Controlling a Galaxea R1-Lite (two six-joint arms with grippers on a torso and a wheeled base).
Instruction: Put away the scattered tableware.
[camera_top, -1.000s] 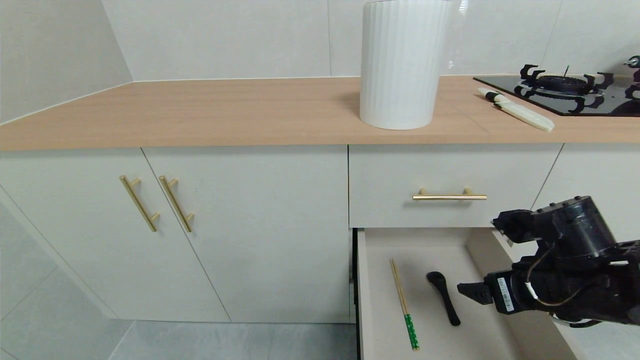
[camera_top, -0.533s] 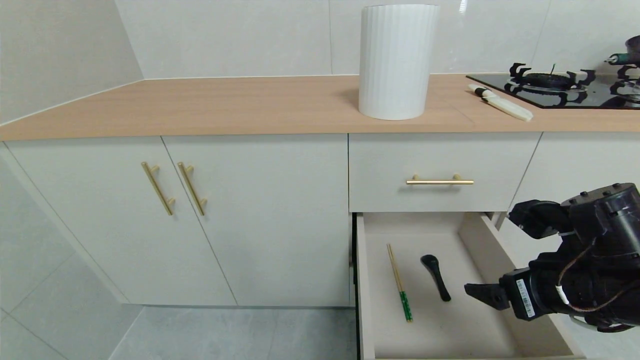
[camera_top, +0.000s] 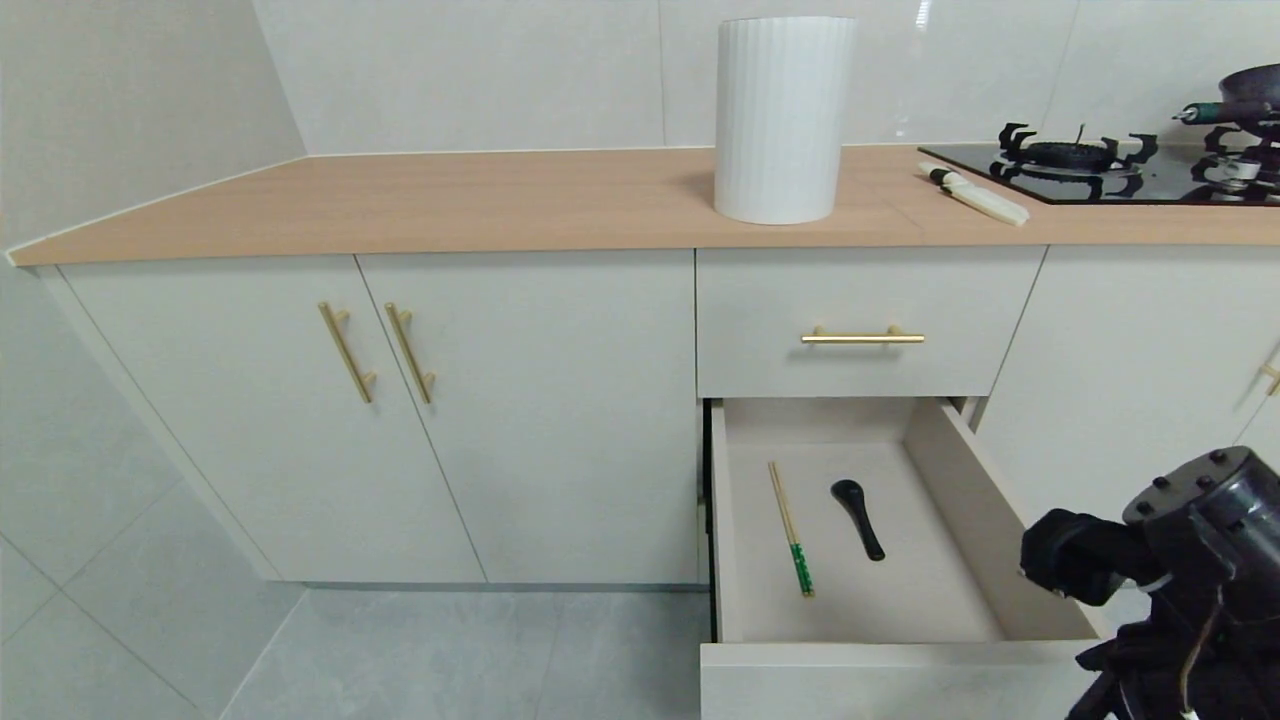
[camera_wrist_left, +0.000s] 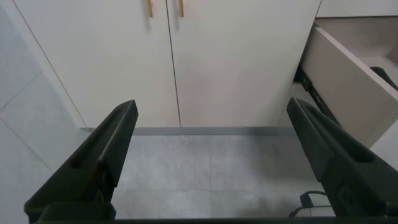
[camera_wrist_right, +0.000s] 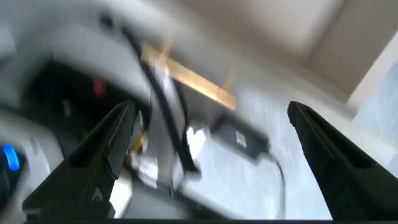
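Observation:
The lower drawer (camera_top: 985, 520) stands pulled out below the counter. Inside it lie a pair of green-tipped chopsticks (camera_top: 790, 530) and a black spoon (camera_top: 858, 515), side by side and apart. A cream-sheathed knife (camera_top: 972, 193) lies on the counter beside the stove. My right arm (camera_top: 1180, 560) is low, to the right of the drawer and outside it. The right gripper (camera_wrist_right: 211, 155) is open and holds nothing. My left gripper (camera_wrist_left: 211, 155) is open and empty over the floor in front of the cabinet doors, with the drawer's side (camera_wrist_left: 348, 59) off to one side.
A tall white ribbed canister (camera_top: 778, 118) stands on the wooden counter (camera_top: 450, 205). A black gas stove (camera_top: 1100, 165) is at the far right. The upper drawer with its gold handle (camera_top: 862, 338) is closed. Two closed cabinet doors (camera_top: 480, 420) are on the left, above grey tile floor.
The head camera has drawn back, so the counter and drawer look smaller. My right arm has come out from over the drawer and moved off to the right.

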